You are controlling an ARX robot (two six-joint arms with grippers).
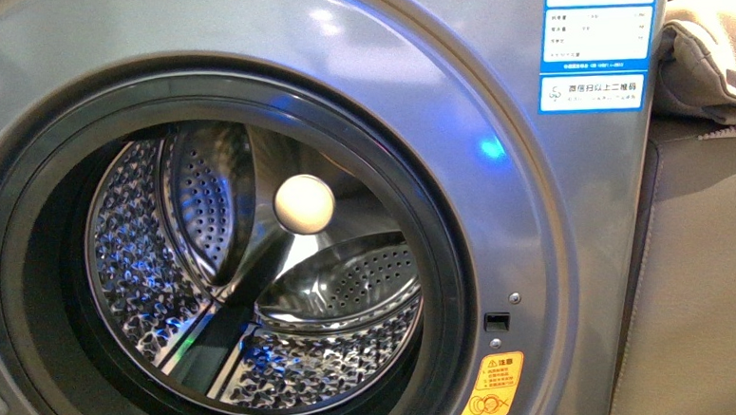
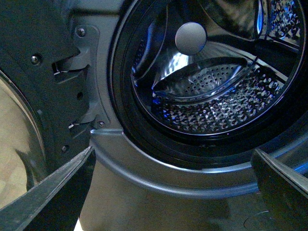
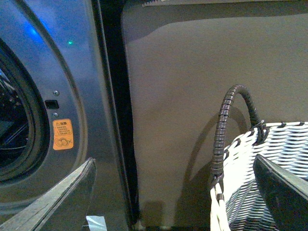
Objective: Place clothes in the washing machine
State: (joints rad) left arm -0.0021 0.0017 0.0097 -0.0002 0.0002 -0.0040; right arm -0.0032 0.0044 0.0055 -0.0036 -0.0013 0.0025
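drum [image 1: 148, 248] empty ahead of left claw [image 2: 173, 151]; both claws wide open, holding nothing; basket [image 3: 284, 144] beside right claw [image 3: 174, 159]; no clothes loaded yet.

A brown padded panel [image 1: 710, 275] stands in dim light, a beige cloth [image 1: 717, 47] heaped above it, a white woven basket [image 3: 284, 144] near it.

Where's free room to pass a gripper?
Free: the washing machine mouth, ringed by the black gasket, with the drum empty behind it. Also the gap between the machine's side and the white basket, along the brown panel. Crowded: the hinge side of the mouth, and around the basket handle.
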